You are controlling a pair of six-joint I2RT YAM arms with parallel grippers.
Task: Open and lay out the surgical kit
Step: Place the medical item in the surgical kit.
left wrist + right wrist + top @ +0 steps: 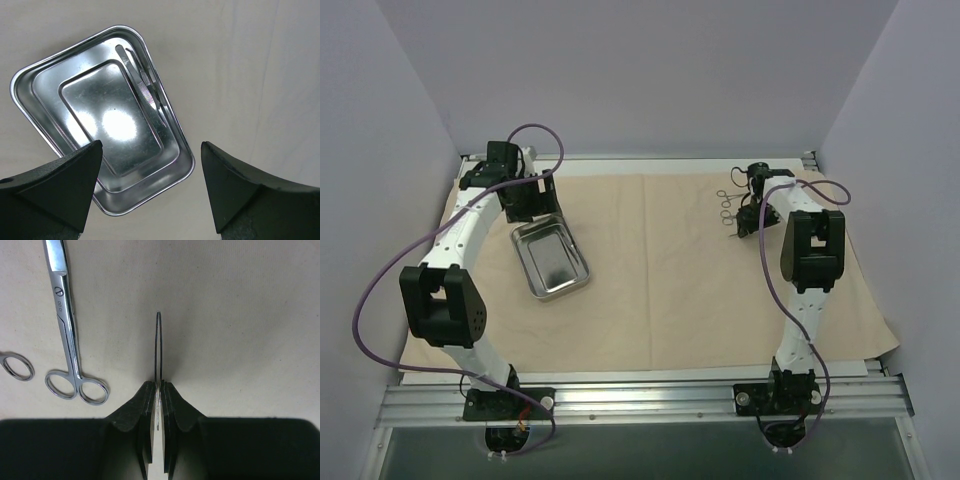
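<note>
The surgical kit's beige cloth wrap (660, 280) lies spread flat over the table. On its left part sits the shiny steel tray (551, 259), set at an angle. Tweezers (144, 86) lie inside the tray (30, 80) along one long side. My left gripper (527, 197) hovers over the tray's far end and is open (151, 150), holding nothing. My right gripper (747, 214), at the far right of the cloth, is shut (159, 387) on a thin metal instrument (158, 340) that pokes out forward over the cloth. Scissors (67, 340) lie just left of it.
A second ring handle (17, 366) shows at the left edge of the right wrist view, and small instruments (723, 208) lie in a group beside the right gripper. Grey walls enclose the table on three sides. An aluminium rail (650, 395) runs along the near edge.
</note>
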